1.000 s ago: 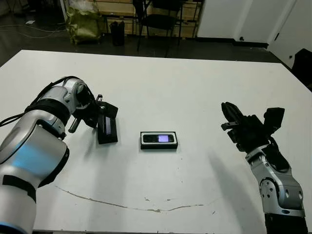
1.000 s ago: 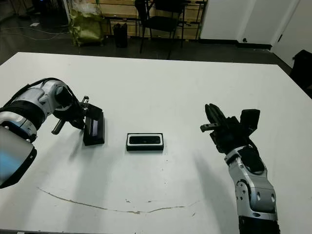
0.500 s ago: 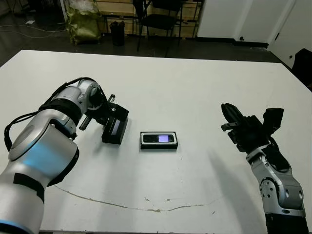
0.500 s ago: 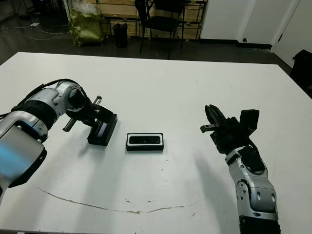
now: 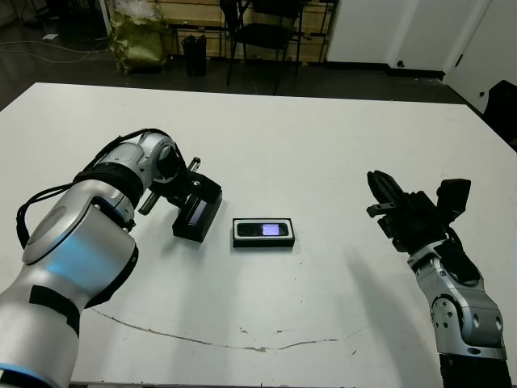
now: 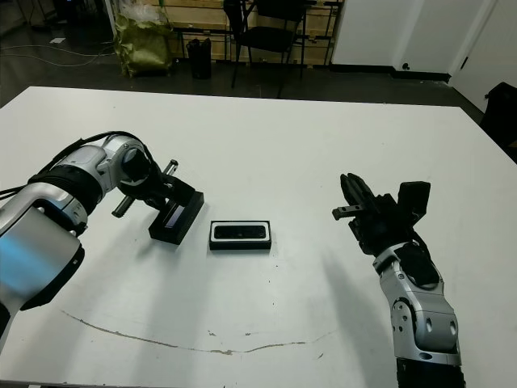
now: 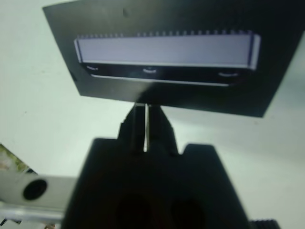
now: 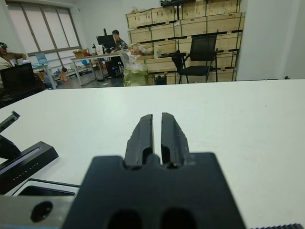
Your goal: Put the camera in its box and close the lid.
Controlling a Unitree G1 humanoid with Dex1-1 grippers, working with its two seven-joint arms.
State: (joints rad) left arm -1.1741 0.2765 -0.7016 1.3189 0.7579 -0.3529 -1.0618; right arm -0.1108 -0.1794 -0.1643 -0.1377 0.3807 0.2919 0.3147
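Camera: slim black bar with a bluish window, lying flat inside the box, a white-lined tray at mid-counter, uncovered. Right gripper: raised above the counter well to the right of the box, fingers drawn nearly together, holding nothing. Lid: black cover with a pale stripe, just left of the box and apart from it, tilted. Left gripper: fingers shut, pushing against the lid's left long side. Chair: beyond the counter's far edge.
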